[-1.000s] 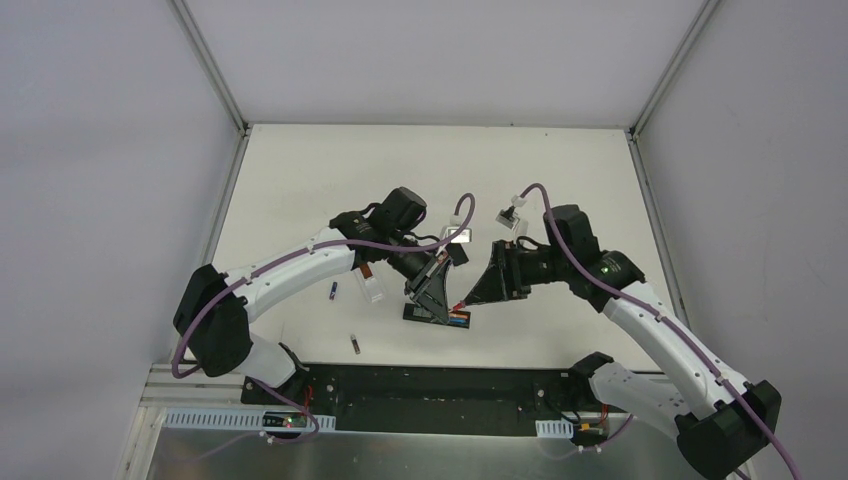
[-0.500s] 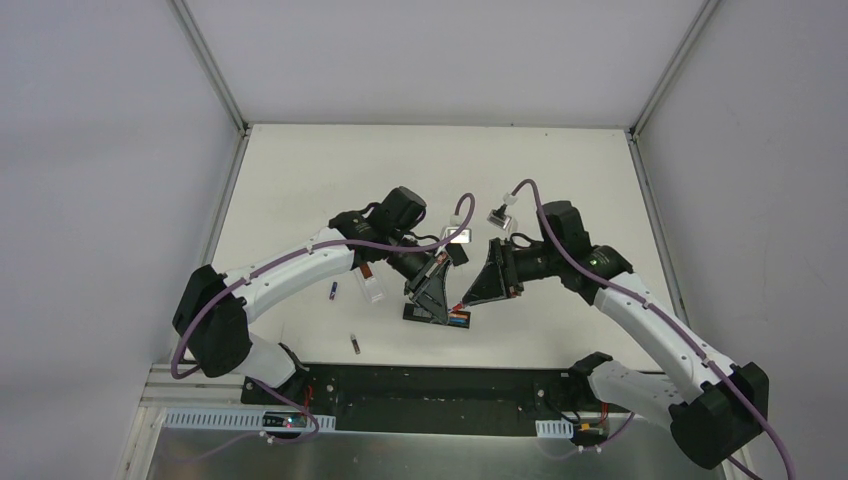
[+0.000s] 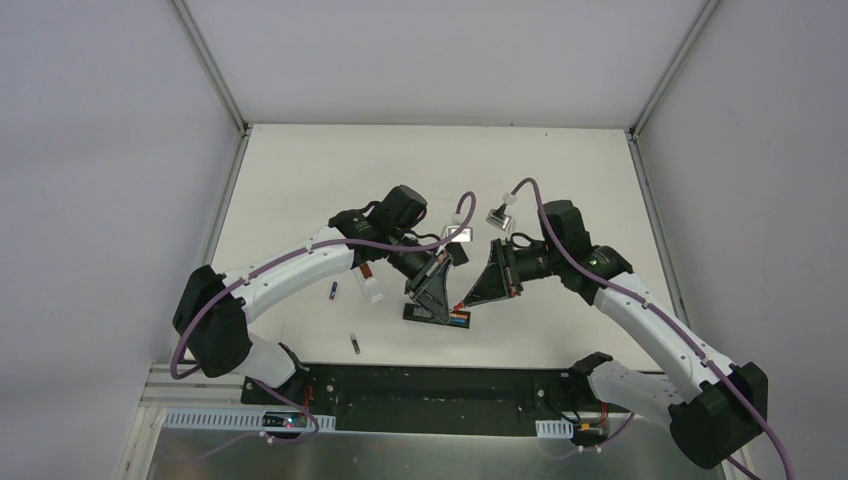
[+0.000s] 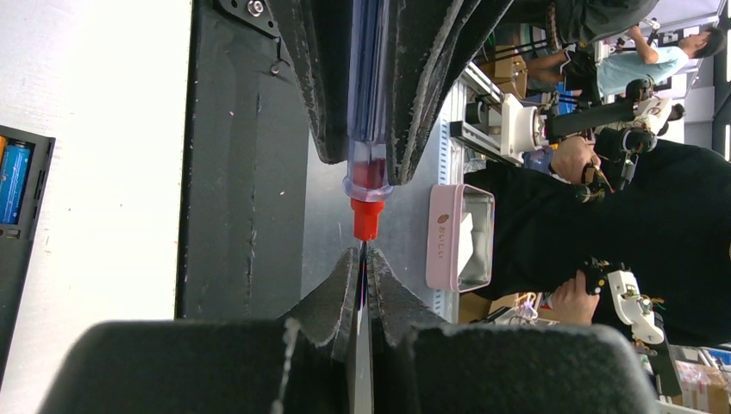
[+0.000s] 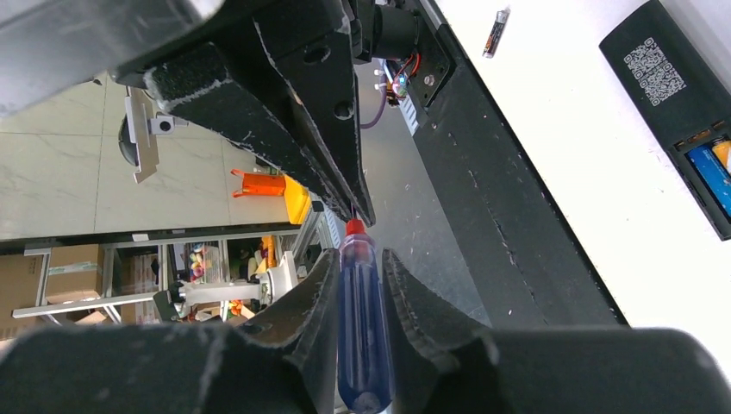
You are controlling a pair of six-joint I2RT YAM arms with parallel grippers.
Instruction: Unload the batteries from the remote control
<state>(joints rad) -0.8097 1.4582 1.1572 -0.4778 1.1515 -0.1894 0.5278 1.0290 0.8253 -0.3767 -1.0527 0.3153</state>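
**A:** Blue plastic: that is the handle of the screwdriver [image 4: 369,103], held up between the two arms above the table [image 3: 300,180].

**B:** Which arm has it?

**A:** Both. The left gripper [image 4: 362,259] is fully closed on the thin metal shaft, just past the red collar. The right gripper [image 5: 360,259] is clamped round the handle, a pad against each side.

**B:** And the batteries?

**A:** Partly out, I'd judge. Two lie loose on the table near the left arm, a bluish cell [image 3: 333,291] and a dark cell [image 3: 354,344]. The black remote control [image 5: 655,60] lies back-up just below the grippers with its compartment uncovered. A blue cell [image 5: 709,172] sits in it, with an orange cell [image 5: 724,153] just beside that.

**B:** So what's left?

**A:** At least those two must come out. Neither gripper touches the remote. The tool looks to be passing from one arm to the other, so prying on those cells is not yet under way.
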